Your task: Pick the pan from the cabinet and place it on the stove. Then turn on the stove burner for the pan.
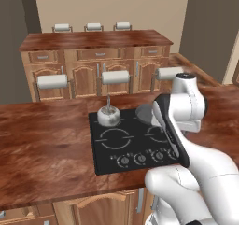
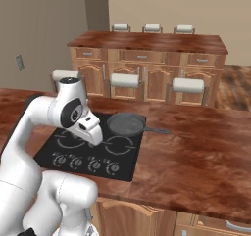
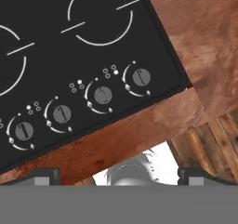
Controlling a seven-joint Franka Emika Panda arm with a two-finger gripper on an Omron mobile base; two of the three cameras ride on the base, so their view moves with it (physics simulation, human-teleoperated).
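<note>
Left base view
Stove (image 1: pixel 105 151): black glass set into the brown counter (image 1: pixel 46 144), ring markings on top, a row of grey knobs (image 1: pixel 140 159) along its near edge.
Kettle (image 1: pixel 108 116): small and silver, upright handle, on the burner at 11 o'clock of the stove.
Pan (image 1: pixel 144 113): only a grey sliver of it shows, on the burner at 1 o'clock, mostly hidden behind the arm (image 1: pixel 179 119).
Arm: rises from 5 o'clock, elbow bent over the stove's right half.
Island (image 1: pixel 95 56): well behind the counter, with arched doors; three white stools (image 1: pixel 115 76) stand in front of it.

Right base view
Pan (image 2: pixel 126 124): dark grey and round, flat on the far right burner, handle (image 2: pixel 157 130) pointing to 3 o'clock out over the counter (image 2: pixel 196 142).
Stove (image 2: pixel 122 166): the knob row runs along the near edge at 6 o'clock of the pan.
Arm (image 2: pixel 73 112): comes up from 7 o'clock and leans over the left burners, beside the pan and apart from it.

Hand view
Stove (image 3: pixel 56 51): seen from above and tilted, two ring markings at 12 and 9 o'clock.
Knobs (image 3: pixel 103 95): four in a slanted line from 8 to 2 o'clock, each with white marks around it.
Counter (image 3: pixel 204 28): brown wood beyond the stove's edge at 2 o'clock.
Gripper (image 3: pixel 119 176): two dark fingertips (image 3: pixel 44 175) at the bottom corners, far apart, so the jaws are spread with nothing between them.
</note>
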